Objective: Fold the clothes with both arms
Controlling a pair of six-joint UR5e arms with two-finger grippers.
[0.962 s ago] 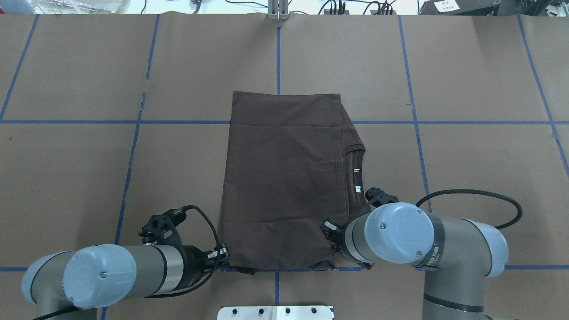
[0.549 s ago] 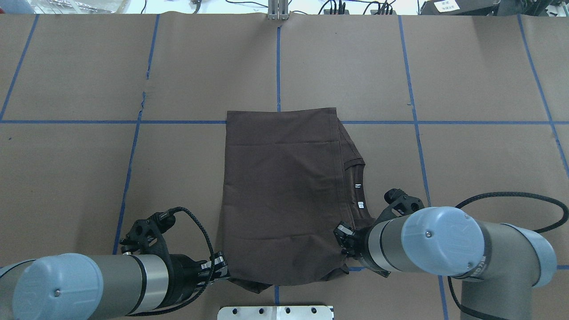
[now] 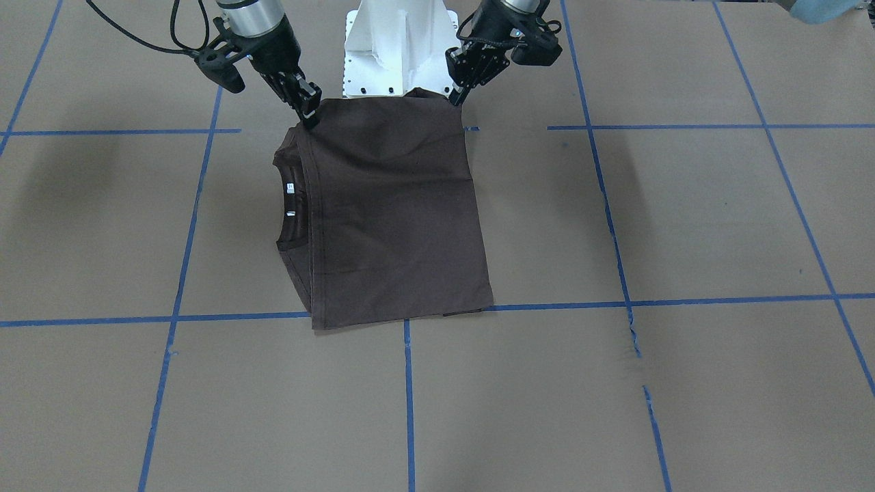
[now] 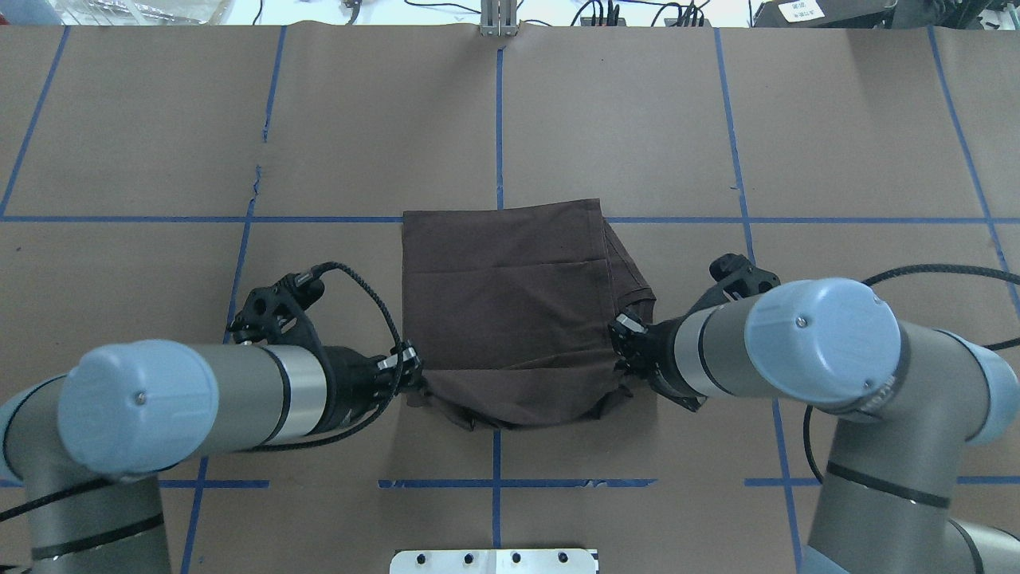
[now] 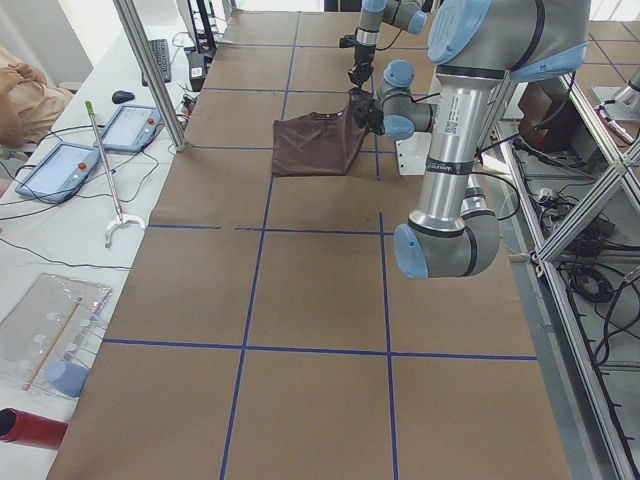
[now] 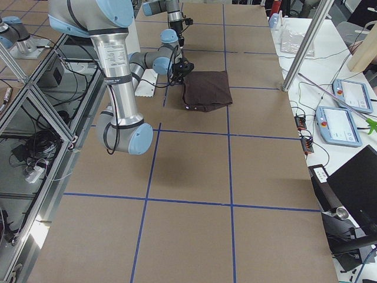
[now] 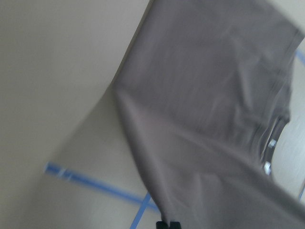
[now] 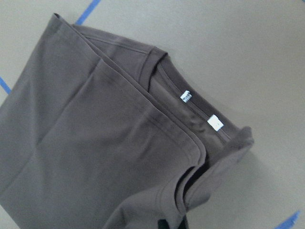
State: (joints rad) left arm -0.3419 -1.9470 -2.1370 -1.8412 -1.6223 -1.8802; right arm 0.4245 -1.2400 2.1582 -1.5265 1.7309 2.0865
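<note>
The left claw [image 4: 412, 373] and right claw [image 4: 619, 348] each pinch a near corner of the shirt [image 4: 510, 295], held raised. Gripping both corners likely lets that edge fold evenly onto the far half.

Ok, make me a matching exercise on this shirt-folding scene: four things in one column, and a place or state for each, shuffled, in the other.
Things:
1. left gripper
2. right gripper
3. neck tags
4. pedestal

Places or states:
A. white, in the neck opening
B. shut on the T-shirt corner on the neck side
C. white, at the table's robot-side edge
D. shut on the T-shirt corner on the other side

Pairs: 1-D, 2-B, 3-A, 4-C
</note>
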